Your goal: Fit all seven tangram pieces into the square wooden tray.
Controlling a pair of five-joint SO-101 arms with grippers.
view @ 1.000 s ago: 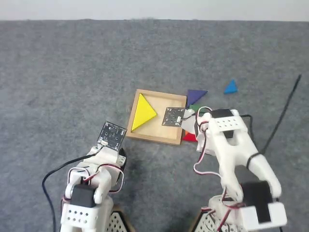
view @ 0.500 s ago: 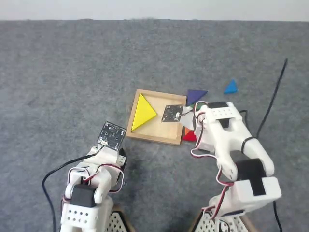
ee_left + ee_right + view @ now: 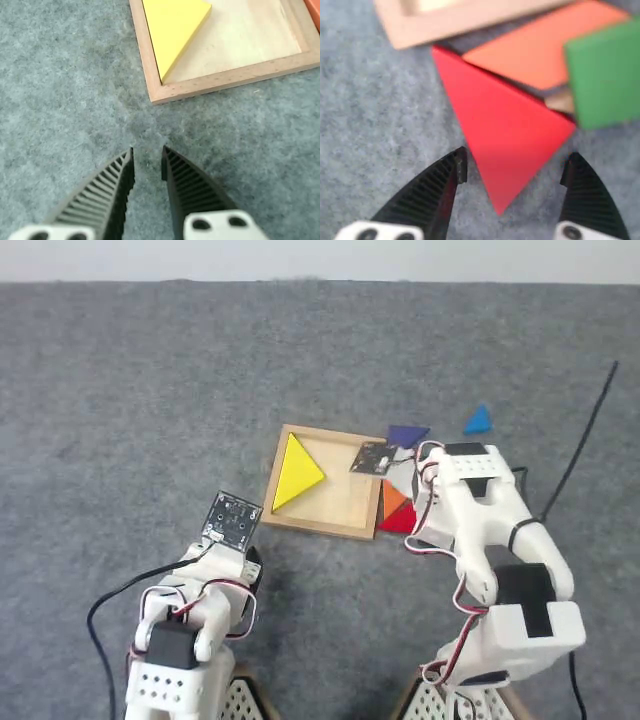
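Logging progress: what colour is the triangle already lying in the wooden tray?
The triangle is yellow, clearest in the left wrist view.

Both arms are built from white printed shells, with black servo blocks set between the segments. The left arm (image 3: 190, 630) and the right arm (image 3: 495, 550) are laced with thin red, white and black wires, looped at the joints. A small dark square left board (image 3: 232, 520) is carried at the left wrist, and a similar right board (image 3: 373, 457) at the right wrist. A black left cable (image 3: 110, 605) is looped out from the left arm, and a thin black right cable (image 3: 585, 440) is run off from the right arm. The left fingers (image 3: 112, 192) of the left gripper (image 3: 147, 155) are moulded in black with ribbed inner faces and seated on white mounts pierced by round screw holes. The right fingers (image 3: 432, 192) of the right gripper (image 3: 515, 162) are made alike.
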